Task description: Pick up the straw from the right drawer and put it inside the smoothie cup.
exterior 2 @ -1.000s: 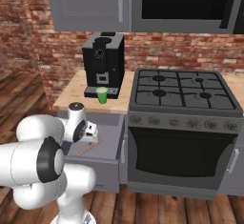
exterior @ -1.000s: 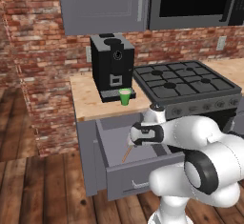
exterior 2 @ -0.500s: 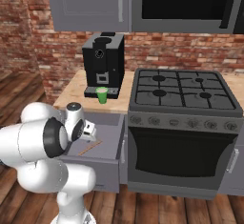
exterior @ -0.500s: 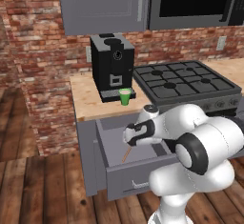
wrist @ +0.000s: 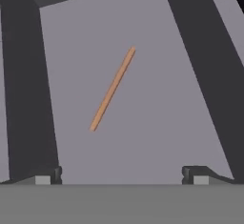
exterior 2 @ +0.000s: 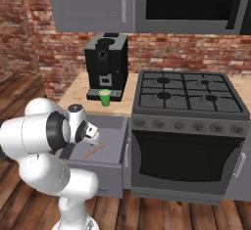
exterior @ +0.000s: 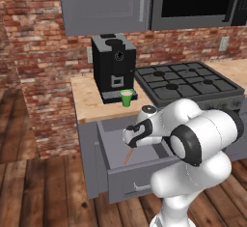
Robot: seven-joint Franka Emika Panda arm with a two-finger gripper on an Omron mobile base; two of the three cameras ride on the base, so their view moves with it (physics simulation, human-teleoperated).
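Now hovering over the open right drawer [exterior: 137, 173], tool [wrist: 121, 173] pointing down at the floor of it, tips spread wide apart and holding nothing. Straw [wrist: 113, 89] lying flat on the drawer bottom, dead ahead of the tips but not yet between them. Long axis running on a slant across the tool's opening, so probably needs a wrist roll before dropping. Smoothie cup [exterior: 126, 97] waiting up on the tabletop [exterior: 89, 103], just in front of the coffee machine [exterior: 114, 64].
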